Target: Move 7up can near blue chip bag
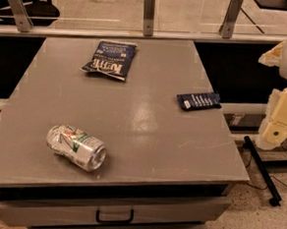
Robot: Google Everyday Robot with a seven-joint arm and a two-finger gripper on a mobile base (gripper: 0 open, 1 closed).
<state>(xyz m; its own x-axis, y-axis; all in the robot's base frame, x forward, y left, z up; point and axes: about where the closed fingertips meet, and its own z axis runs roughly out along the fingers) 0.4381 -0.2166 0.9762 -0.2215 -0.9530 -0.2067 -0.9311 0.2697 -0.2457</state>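
Note:
The 7up can (76, 147), dented silver with green and red marks, lies on its side at the front left of the grey table (147, 131). The blue chip bag (109, 59), navy with white lettering, lies flat at the back of the table, left of centre. The can and the bag are far apart. My gripper (280, 122) shows as cream-coloured parts at the right edge of the view, off the table's right side and holding nothing that I can see. It is far from both the can and the bag.
A small narrow dark-blue packet (199, 100) with white stripes lies near the table's right edge. A glass railing with metal posts (149, 6) runs behind the table. A drawer with a black handle (114, 216) sits under the front edge. A black bar (262, 170) lies on the floor at right.

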